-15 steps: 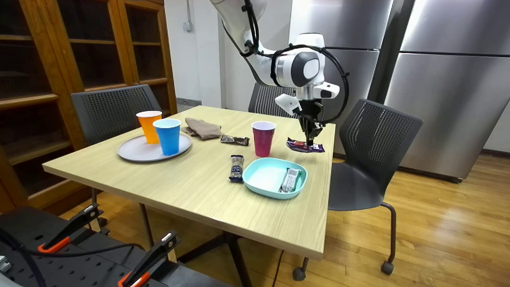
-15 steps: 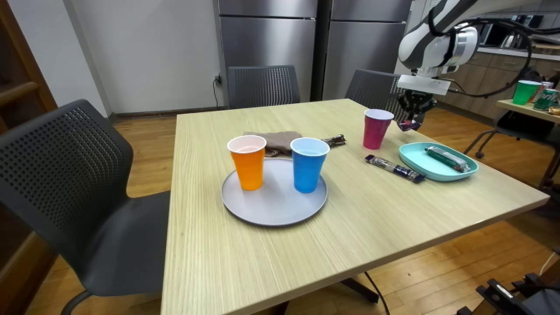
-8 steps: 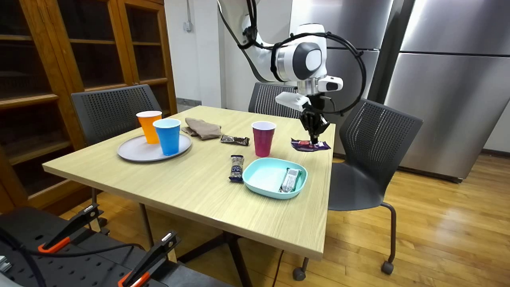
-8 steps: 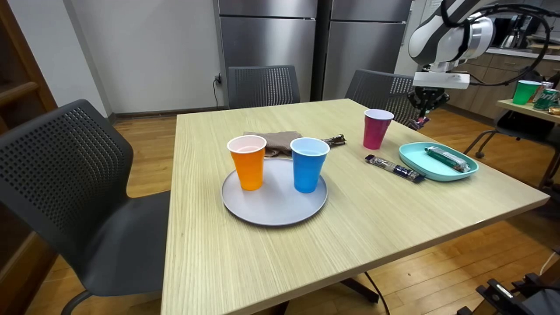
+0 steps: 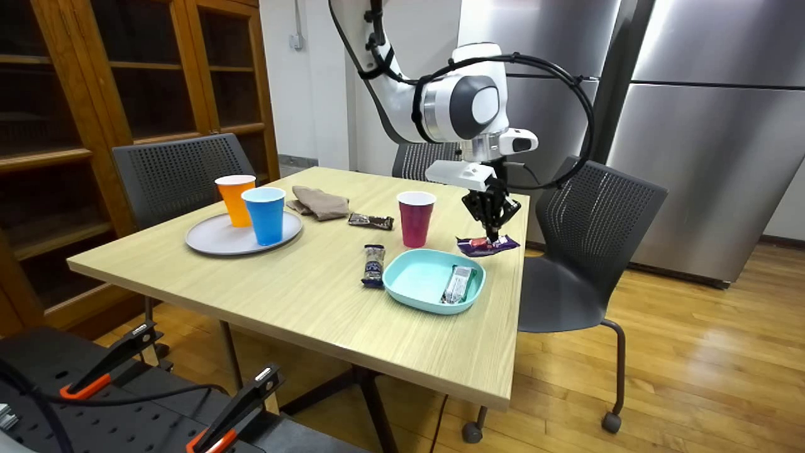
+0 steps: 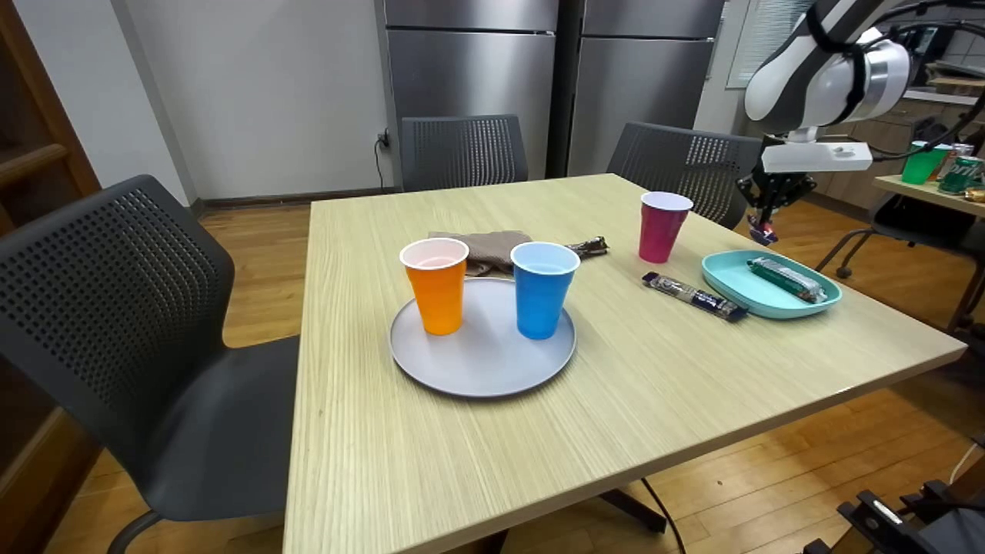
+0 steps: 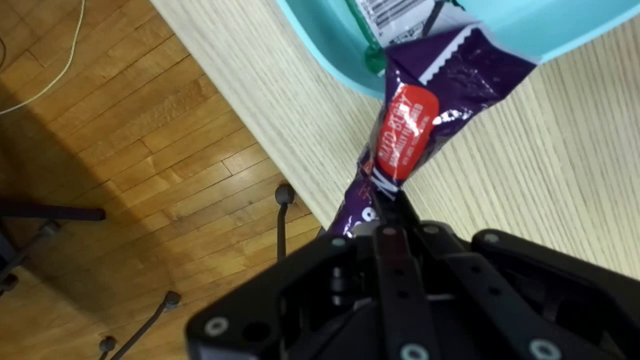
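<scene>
Packet in glossy purple wrapping with a red oval [image 7: 410, 125] is held near its middle by the black two-fingered gripper [image 7: 395, 204], jaws drawn in narrow on it. Within the last second, packet and gripper have been shifted nearer the shallow turquoise tray [image 5: 412, 277]; judged as a carry in progress, packet apparently aloft, not set down. In the wrist view its far end is seen across the tray's rim; whether contact is made cannot be told. Nearest obstacles: that raised rim, and a green-and-white wrapped bar [image 5: 459, 284] by which one side of the tray is taken up. Near the packet, a tall maroon plastic cup [image 5: 416, 220] is stood upright on the pale wood-grain tabletop [image 5: 302, 289]. Just beside the tray, a navy wrapped bar [image 5: 373, 265] is noted. Farther off: a dark-brown wrapped bar [image 5: 371, 221], a crumpled brown cloth [image 5: 322, 202], and a round grey plate [image 5: 209, 235] bearing an orange cup [image 5: 236, 201] and a blue cup [image 5: 268, 218].
</scene>
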Robot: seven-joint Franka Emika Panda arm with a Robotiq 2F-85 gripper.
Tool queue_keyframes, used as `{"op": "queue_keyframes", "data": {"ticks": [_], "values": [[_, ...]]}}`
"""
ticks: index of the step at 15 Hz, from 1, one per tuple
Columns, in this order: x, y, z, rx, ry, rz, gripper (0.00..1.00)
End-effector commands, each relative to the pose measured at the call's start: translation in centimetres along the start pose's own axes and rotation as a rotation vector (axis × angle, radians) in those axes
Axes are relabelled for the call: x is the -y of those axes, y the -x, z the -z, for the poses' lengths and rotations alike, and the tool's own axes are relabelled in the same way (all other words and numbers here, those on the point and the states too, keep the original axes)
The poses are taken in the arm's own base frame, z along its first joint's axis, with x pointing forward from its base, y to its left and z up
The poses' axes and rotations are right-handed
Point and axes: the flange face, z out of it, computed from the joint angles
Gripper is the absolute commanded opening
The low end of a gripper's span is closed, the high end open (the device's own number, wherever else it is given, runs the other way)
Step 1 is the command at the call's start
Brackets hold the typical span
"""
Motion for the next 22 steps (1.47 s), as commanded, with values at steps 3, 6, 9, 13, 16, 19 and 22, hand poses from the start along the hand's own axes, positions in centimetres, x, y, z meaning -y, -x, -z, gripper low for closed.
{"op": "queue_keyframes", "data": {"ticks": [3,6,9,13,16,19,22], "values": [[0.1,4.2,2.8,-0.027,-0.038,0.155,0.0],[0.6,5.6,3.7,-0.029,-0.056,0.221,0.0],[1.1,6.9,4.1,-0.011,-0.053,0.302,0.0],[1.7,8.1,4.0,0.002,-0.04,0.401,0.0],[2.4,8.7,3.4,0.019,-0.046,0.498,0.0],[3.1,9.3,3.2,0.022,-0.057,0.588,0.0],[3.3,9.6,3.1,0.03,-0.059,0.66,0.0]]}}
